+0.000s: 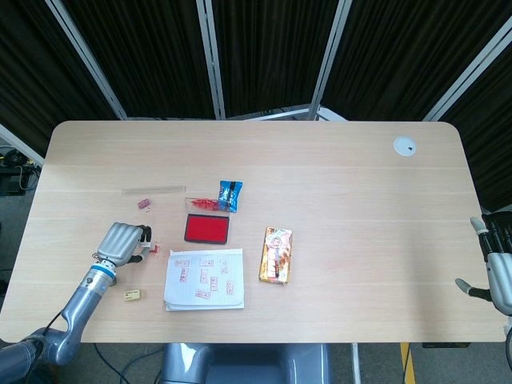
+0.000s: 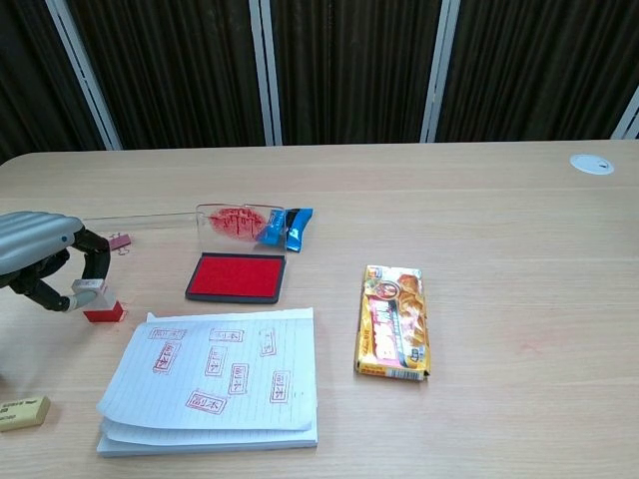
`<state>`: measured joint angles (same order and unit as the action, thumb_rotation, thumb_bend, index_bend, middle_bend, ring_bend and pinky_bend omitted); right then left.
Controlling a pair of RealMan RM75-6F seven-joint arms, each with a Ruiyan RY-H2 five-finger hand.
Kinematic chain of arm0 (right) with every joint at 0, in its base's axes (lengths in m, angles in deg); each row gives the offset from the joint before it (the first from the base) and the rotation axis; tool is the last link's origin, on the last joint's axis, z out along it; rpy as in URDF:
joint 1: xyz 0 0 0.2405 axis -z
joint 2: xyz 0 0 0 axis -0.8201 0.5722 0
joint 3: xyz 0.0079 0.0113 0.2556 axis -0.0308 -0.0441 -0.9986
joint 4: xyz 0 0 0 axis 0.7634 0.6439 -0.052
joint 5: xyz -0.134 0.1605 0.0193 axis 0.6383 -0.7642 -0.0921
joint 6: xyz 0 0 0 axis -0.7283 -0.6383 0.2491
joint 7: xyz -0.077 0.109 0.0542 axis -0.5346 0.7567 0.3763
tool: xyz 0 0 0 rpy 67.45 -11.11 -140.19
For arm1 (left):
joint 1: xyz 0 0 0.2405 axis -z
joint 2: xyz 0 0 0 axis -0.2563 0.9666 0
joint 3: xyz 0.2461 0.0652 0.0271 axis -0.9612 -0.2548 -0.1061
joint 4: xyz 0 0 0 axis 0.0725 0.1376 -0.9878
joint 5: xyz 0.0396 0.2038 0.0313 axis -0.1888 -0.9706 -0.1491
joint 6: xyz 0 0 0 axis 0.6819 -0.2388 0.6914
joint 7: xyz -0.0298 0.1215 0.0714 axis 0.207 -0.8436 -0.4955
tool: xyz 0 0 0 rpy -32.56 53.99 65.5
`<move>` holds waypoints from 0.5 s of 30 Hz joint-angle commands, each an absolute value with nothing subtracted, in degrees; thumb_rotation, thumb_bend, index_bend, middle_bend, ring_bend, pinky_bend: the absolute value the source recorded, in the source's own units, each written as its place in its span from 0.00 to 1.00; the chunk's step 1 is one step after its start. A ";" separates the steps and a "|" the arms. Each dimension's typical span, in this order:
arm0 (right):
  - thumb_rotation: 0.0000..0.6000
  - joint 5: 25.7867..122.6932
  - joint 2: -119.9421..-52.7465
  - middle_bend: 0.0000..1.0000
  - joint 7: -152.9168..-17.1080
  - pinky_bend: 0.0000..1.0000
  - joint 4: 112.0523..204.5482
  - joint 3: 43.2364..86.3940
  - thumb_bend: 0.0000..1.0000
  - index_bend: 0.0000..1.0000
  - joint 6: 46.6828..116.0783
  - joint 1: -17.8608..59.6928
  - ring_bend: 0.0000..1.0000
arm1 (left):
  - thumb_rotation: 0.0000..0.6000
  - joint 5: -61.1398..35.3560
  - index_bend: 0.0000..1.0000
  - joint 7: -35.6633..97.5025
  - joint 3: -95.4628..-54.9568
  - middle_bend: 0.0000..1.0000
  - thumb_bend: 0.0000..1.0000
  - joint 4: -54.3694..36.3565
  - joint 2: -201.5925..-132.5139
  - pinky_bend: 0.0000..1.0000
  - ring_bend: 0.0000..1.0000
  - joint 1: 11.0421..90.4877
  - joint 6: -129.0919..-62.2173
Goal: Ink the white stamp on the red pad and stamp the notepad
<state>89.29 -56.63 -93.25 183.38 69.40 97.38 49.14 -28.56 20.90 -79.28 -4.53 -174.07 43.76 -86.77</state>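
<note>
The white stamp [image 2: 97, 299] with its red base stands on the table left of the notepad [image 2: 215, 379], also seen as the stamp [image 1: 150, 249] in the head view. My left hand [image 2: 40, 254] curls over it, thumb and a finger pinching its white top. The open red ink pad [image 2: 238, 276] lies just beyond the notepad, whose top sheet carries several red prints. In the head view my left hand [image 1: 122, 242] sits left of the pad [image 1: 207, 229] and notepad [image 1: 205, 278]. My right hand [image 1: 498, 268] hangs off the table's right edge, fingers apart and holding nothing.
A yellow snack packet [image 2: 395, 319] lies right of the notepad. A blue packet [image 2: 288, 228] and the pad's clear lid [image 2: 235, 222] sit behind the pad. A pink clip [image 2: 120, 240] and an eraser [image 2: 22, 412] lie near my left hand. A white disc [image 2: 593, 164] is far right.
</note>
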 commanded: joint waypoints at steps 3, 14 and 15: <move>1.00 89.22 -56.66 0.00 -93.30 0.00 183.36 69.38 0.00 0.00 97.39 49.12 0.00 | 1.00 -28.34 0.56 20.96 -79.25 0.53 0.38 -4.57 -174.10 0.88 0.82 43.88 -86.80; 1.00 88.94 -56.74 0.00 -93.39 0.00 183.35 69.31 0.00 0.00 97.26 49.03 0.00 | 1.00 -28.94 0.58 23.89 -76.75 0.54 0.39 -10.65 -171.11 0.88 0.82 44.99 -88.92; 1.00 88.86 -56.75 0.00 -93.38 0.00 183.34 69.27 0.00 0.00 97.23 49.01 0.00 | 1.00 -28.83 0.58 23.87 -76.31 0.54 0.39 -11.48 -170.77 0.88 0.82 45.29 -88.94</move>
<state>88.88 -56.75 -93.38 183.34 69.29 97.24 49.02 -28.82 23.64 -77.15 -10.19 -171.54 44.73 -88.61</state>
